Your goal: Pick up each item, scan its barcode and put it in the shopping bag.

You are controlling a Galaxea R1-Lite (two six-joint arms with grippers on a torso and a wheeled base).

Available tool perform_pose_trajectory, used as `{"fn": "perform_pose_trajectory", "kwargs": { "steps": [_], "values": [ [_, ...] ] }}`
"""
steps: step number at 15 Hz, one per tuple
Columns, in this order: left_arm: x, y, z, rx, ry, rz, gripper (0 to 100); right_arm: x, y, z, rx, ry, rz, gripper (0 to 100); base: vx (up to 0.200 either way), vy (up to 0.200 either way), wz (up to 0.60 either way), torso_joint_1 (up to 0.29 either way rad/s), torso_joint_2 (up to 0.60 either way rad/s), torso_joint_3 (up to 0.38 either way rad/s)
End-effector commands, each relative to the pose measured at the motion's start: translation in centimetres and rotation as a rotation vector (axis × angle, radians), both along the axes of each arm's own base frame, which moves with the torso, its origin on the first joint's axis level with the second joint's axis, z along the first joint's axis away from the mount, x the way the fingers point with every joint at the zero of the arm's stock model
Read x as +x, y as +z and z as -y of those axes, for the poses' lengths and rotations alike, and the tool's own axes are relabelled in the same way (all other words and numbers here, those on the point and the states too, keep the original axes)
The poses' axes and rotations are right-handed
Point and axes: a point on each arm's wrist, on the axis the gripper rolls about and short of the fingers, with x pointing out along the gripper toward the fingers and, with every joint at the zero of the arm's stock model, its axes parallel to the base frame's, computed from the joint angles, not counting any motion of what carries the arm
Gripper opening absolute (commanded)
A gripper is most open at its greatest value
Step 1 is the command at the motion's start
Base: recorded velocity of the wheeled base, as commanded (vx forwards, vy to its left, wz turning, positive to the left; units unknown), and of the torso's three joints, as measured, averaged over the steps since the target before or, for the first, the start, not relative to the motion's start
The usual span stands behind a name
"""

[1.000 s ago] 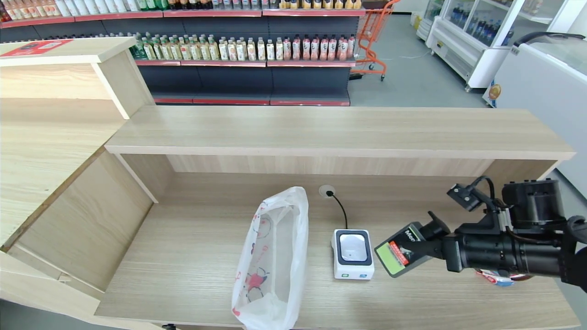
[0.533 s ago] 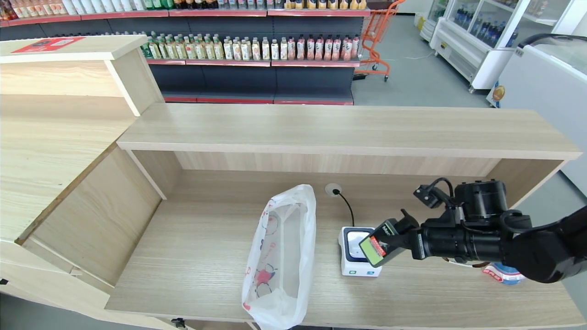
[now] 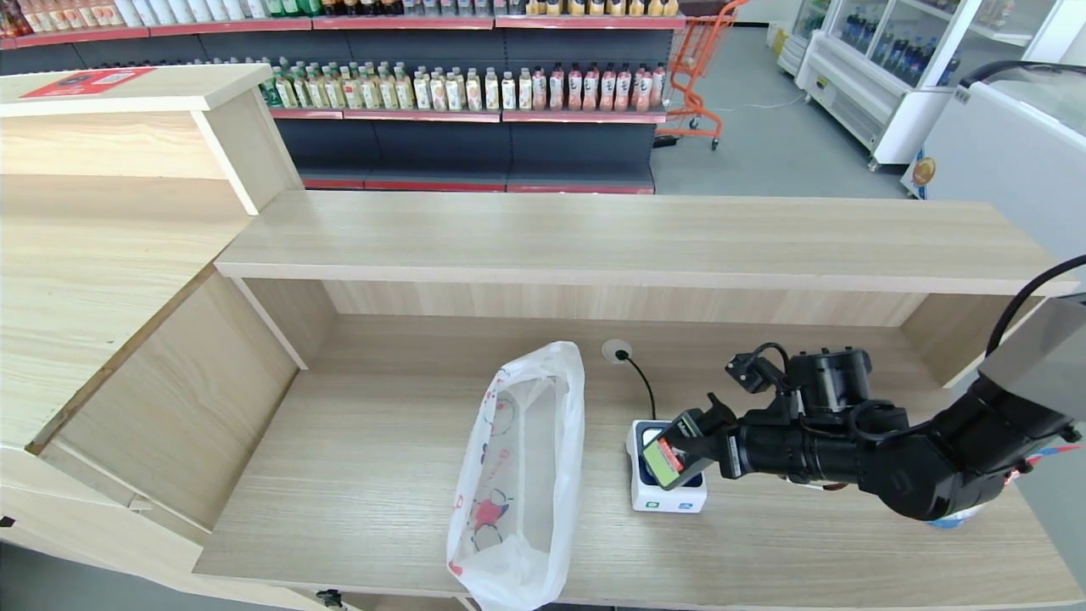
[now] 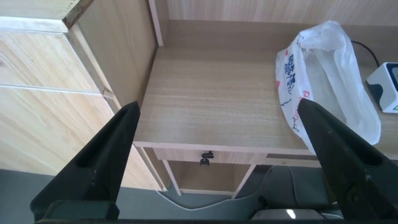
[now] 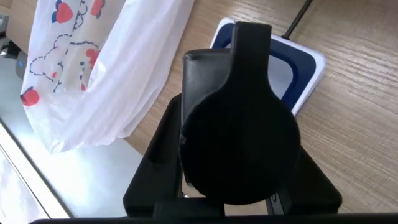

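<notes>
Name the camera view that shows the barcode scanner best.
Head view: the scanner stands fully in frame, its window partly covered by the held box. Right wrist view: mostly hidden behind the end effector. Left wrist view: a cut-off edge.

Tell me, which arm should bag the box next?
Right. Its tool grips the small dark box with a green label over the white scanner, beside the white plastic shopping bag.
</notes>
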Motion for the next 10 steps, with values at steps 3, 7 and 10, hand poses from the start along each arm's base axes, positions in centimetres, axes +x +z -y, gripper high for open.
{"fn": "perform_pose_trajectory", "kwargs": {
  "steps": [3,7,10],
  "values": [
    [0.00,0.00,0.00,0.000,-0.001,0.000,100,0.70,-0.52,-0.67,0.000,0.009,0.000,0,0.000,0.000,0.00,0.000,0.00,0.000],
    [0.00,0.00,0.00,0.000,0.000,0.000,100,1.18,-0.55,-0.80,0.001,0.008,0.007,0,0.000,0.000,0.00,0.000,0.00,0.000],
    [0.00,0.00,0.00,0.000,-0.001,0.000,100,0.92,-0.38,-0.72,0.014,-0.002,-0.006,0,0.000,0.000,0.00,0.000,0.00,0.000]
  ]
}}
